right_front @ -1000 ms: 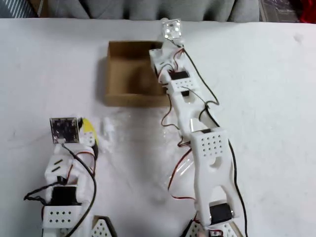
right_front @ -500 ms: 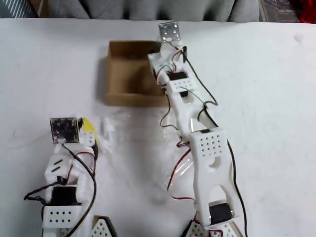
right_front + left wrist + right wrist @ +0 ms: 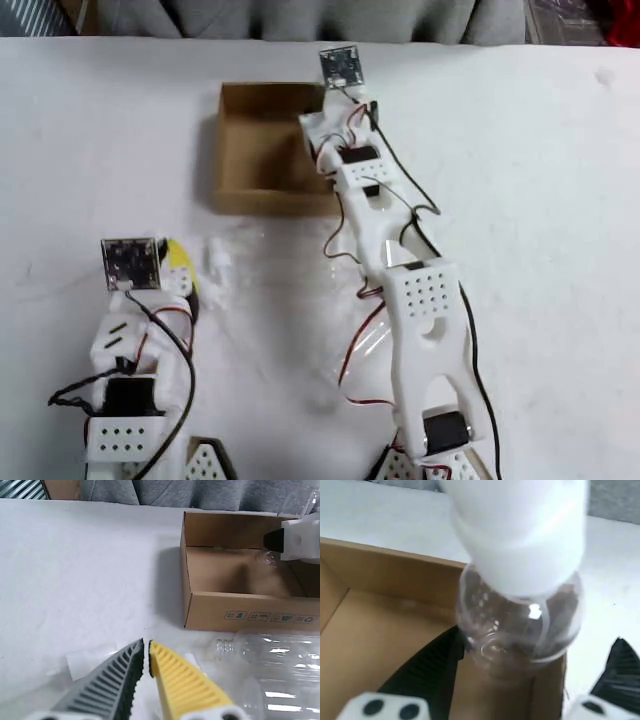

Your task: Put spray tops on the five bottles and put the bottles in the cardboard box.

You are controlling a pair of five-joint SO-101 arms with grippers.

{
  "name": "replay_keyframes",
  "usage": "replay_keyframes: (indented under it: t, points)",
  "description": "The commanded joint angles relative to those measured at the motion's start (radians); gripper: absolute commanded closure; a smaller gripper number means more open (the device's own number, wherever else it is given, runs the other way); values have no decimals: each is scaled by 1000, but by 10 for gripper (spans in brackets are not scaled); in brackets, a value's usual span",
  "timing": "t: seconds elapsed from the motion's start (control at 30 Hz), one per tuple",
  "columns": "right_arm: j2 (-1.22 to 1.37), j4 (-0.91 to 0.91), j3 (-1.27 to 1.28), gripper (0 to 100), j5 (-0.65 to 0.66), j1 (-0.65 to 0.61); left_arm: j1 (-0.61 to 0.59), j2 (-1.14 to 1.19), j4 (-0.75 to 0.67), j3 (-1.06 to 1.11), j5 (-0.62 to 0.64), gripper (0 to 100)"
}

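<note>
Currently counted: one cardboard box (image 3: 268, 203), two arms, one loose spray top (image 3: 217, 262), and two bottles that can be told apart. More clear plastic lies by the second bottle; whether it is a third bottle cannot be told.

First bottle (image 3: 520, 627): clear and rounded, with a white spray top (image 3: 520, 535) fitted. It sits at the box's right wall, between the fingers of the right claw (image 3: 539, 639). That claw is spread wide, with one black finger against the bottle and the other apart from it.

Second bottle (image 3: 272, 652): clear, lying on its side on the surface (image 3: 530, 150) just outside the box's near wall, threaded neck bare.

Left claw (image 3: 146, 649): grey and yellow fingers drawn together, empty, toward the near left corner, with the loose top beside it.

The box stands toward the far edge, middle.
</note>
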Motion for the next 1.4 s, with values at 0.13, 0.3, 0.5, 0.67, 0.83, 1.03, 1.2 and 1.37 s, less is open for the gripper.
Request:
replay_keyframes:
  t: [0.13, 0.3, 0.5, 0.67, 0.83, 1.03, 1.2, 1.37]
  points:
    - [-87, 50, -14, 633, 2, -7, -7, -13, -15, -6, -12, 976]
    - [-102, 58, -14, 633, 2, -2, -7, -13, -15, -6, -12, 976]
    - [-102, 85, -17, 633, 2, -7, -7, -13, -15, -6, -12, 976]
    - [-105, 85, -21, 633, 2, -1, -7, -13, -15, -6, -12, 976]
    - [-143, 113, -12, 633, 0, 1, -7, -13, -35, -6, -12, 976]
    - [-157, 127, -14, 633, -38, -2, -7, -13, -35, -6, -12, 976]
    - [-159, 127, -14, 633, -40, 1, -7, -13, -37, -6, -12, 976]
    - [-183, 157, -12, 633, -46, -1, -7, -13, -37, -6, -12, 976]
